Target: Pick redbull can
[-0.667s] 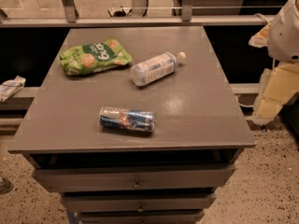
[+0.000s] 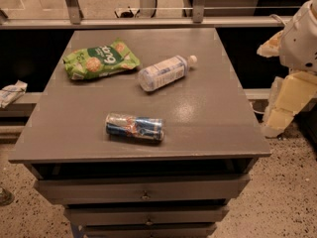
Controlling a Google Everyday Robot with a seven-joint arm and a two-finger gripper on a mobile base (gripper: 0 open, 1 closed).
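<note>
At centre frame, a grey counter (image 2: 208,118) fills most of the view, with a stack of drawers (image 2: 143,190) under its near edge. Beyond the counter's right edge, at 3 o'clock, stands the robot arm (image 2: 302,33), a white rounded housing with pale cream parts below it. These cream parts are read here as the gripper (image 2: 285,108), which hangs off the side of the counter, well apart from every object on it; whether it is open or closed cannot be told from this view, and nothing appears to be held in it. On the counter, toward 10 o'clock, a green snack bag (image 2: 100,58) lies flat. Just right of it, near 12 o'clock of the counter's middle, a clear plastic bottle (image 2: 163,72) lies on its side, white cap pointing toward 2 o'clock. The redbull can (image 2: 134,127), smallest of the three, lies on its side toward 7 o'clock of the counter's middle. It is close to the near edge, with its long axis running roughly from 9 to 3 o'clock, and it is apart from both the bag and the bottle. Judged by this layout, the task is at its start: the can is untouched, and approach, descent, grasp and lift all remain.
</note>
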